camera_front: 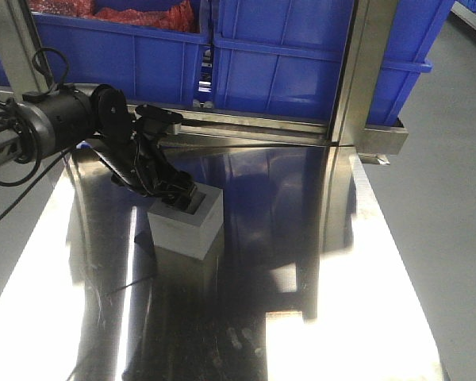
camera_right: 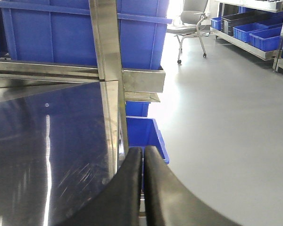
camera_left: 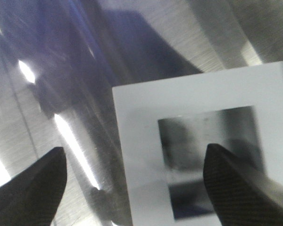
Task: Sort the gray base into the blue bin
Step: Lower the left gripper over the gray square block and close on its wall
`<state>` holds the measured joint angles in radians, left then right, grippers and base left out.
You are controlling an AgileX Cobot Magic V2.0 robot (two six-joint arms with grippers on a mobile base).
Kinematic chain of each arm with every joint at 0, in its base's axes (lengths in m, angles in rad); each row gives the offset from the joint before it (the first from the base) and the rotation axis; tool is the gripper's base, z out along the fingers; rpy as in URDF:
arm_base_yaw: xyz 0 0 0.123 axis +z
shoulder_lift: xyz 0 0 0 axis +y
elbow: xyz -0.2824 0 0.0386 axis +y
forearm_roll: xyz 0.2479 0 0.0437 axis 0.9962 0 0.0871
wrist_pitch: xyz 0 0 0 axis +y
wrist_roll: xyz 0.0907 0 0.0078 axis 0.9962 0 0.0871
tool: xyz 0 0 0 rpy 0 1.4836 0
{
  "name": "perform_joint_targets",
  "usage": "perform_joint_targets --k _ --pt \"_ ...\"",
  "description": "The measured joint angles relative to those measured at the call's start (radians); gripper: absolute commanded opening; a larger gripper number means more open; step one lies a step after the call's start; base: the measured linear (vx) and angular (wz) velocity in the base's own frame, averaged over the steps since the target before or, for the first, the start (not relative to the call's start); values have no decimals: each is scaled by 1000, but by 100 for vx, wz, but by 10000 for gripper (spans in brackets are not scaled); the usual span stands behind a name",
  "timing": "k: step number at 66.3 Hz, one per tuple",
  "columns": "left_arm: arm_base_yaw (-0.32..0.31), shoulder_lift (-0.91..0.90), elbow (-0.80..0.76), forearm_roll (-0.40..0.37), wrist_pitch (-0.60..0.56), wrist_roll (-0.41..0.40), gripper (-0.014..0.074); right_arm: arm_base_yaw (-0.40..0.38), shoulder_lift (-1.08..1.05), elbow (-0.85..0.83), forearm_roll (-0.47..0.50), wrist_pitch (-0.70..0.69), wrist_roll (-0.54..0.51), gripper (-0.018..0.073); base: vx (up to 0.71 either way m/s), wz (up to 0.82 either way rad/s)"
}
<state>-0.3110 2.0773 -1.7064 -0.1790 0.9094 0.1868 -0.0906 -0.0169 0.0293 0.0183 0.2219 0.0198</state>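
Gray base [camera_front: 184,234] is sitting centre-left in the frame; the released left hand [camera_front: 181,195] is straddling its wall, probably needing to clench next

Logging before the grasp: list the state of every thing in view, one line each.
Matte gray cube-like block: upright on the steel table, square recess facing up, not gripped.
Left gripper: open, one finger over the recess, the other outside the block's wall.
Right gripper: shut, empty.
Blue plastic crate with red contents: behind the table, partly filled.
Neighbouring blue plastic crate: behind the table, contents hidden.
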Motion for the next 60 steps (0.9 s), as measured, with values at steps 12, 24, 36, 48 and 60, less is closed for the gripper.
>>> perform_joint_targets --k 12,24,36,48,60 --pt "-2 2 0 0 -9 -1 569 0 0 0 0 0 0 -5 0 0" --pt "-2 13 -7 -7 -23 -4 569 0 0 0 0 0 0 -5 0 0" --pt "-2 14 -8 -9 -23 -6 550 0 0 0 0 0 0 -5 0 0" --pt "-3 14 -8 -12 -21 -6 495 0 0 0 0 0 0 -5 0 0" --pt "-3 11 -8 -3 -10 -6 480 0 0 0 0 0 0 -5 0 0"
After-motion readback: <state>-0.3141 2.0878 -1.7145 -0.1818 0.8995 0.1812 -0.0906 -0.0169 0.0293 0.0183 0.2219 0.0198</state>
